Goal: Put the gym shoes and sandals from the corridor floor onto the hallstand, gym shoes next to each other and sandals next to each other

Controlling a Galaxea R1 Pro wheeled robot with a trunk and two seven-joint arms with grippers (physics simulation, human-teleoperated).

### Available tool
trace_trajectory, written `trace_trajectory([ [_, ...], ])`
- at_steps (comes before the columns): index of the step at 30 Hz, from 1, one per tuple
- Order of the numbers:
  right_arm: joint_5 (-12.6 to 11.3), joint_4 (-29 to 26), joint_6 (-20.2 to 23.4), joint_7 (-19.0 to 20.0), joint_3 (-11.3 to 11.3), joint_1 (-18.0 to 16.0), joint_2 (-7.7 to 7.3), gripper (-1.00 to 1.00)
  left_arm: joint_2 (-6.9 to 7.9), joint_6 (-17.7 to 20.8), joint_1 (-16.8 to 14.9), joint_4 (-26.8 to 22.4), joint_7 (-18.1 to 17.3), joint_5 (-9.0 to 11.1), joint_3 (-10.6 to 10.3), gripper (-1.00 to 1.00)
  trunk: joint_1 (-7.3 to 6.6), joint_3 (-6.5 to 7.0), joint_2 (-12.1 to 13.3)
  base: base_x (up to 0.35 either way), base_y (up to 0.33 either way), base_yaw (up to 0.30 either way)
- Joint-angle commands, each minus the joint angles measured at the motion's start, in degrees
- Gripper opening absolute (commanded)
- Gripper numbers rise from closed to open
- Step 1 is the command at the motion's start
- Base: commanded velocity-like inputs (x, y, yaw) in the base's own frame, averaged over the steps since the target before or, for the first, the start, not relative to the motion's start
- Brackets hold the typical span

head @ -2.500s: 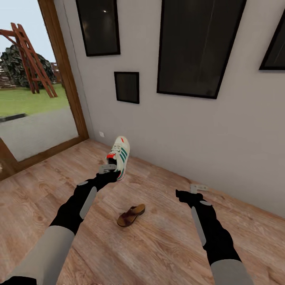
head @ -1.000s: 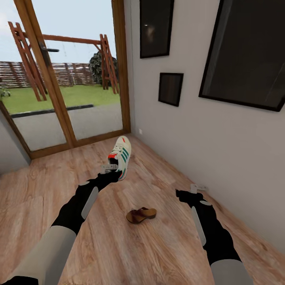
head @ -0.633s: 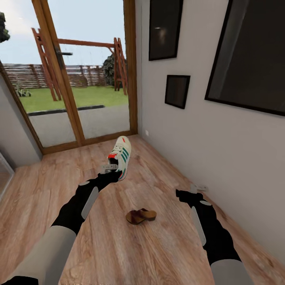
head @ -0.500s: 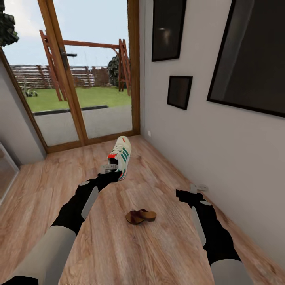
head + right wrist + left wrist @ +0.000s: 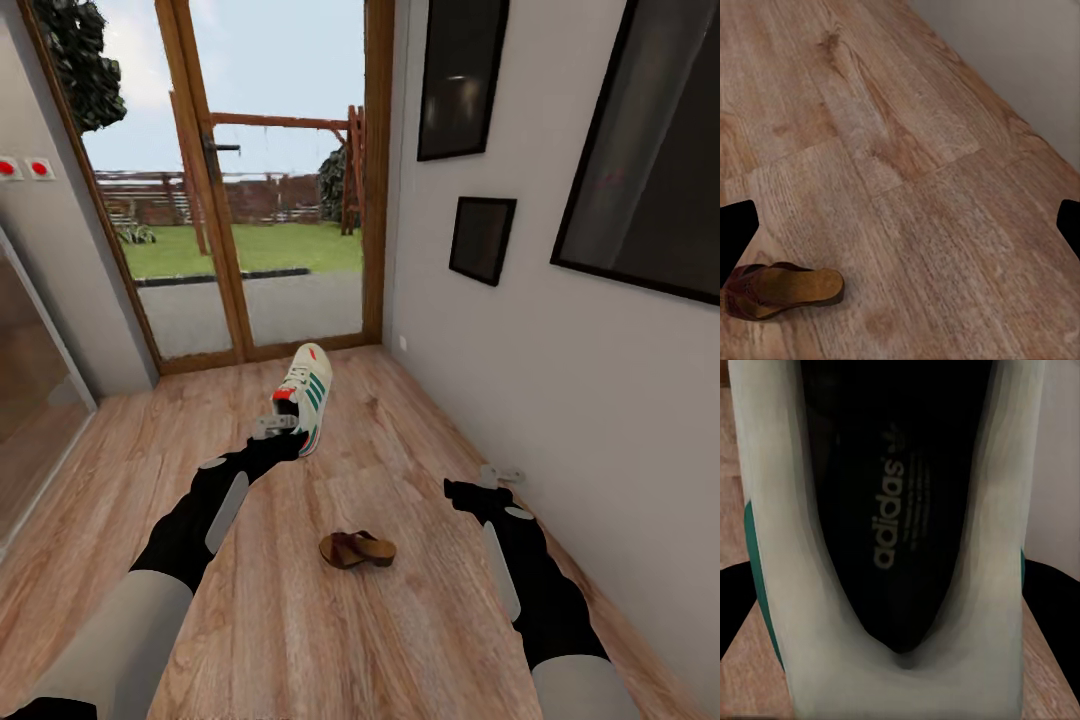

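Gym shoe (image 5: 304, 394) clamped in left claw (image 5: 274, 424); sandal (image 5: 356, 549) on floor (image 5: 300, 620).

Daylight pours in through the glass door (image 5: 265, 200), leaving the floor (image 5: 330, 640) evenly bright with only faint shadows, while the left wrist's close view of the gym shoe (image 5: 900, 547) is soft and blurred.

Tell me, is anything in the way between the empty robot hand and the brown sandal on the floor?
Nothing visible blocks it. Between the right gripper and the sandal there is just bare wood floor.
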Motion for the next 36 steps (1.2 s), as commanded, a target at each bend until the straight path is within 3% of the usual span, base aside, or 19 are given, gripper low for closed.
trace_trajectory([
  [1,0.0,-0.1,0.3,-0.1,-0.1,0.0,0.02,1.00,-0.02,0.4,0.0,0.0,0.0,0.3,0.0,-1.00,-0.01,-0.02,0.0,0.000,-0.286,0.283],
  [29,0.0,-0.2,0.3,-0.1,-0.1,0.0,0.02,1.00,-0.02,0.4,0.0,0.0,0.0,0.3,0.0,-1.00,-0.01,1.01,0.0,0.002,-0.286,0.282],
  [36,0.1,-0.2,0.2,-0.2,-0.1,0.0,0.02,1.00,-0.02,0.3,0.0,0.0,0.0,0.3,0.0,-1.00,-0.01,1.07,0.0,0.095,-0.295,0.058],
])
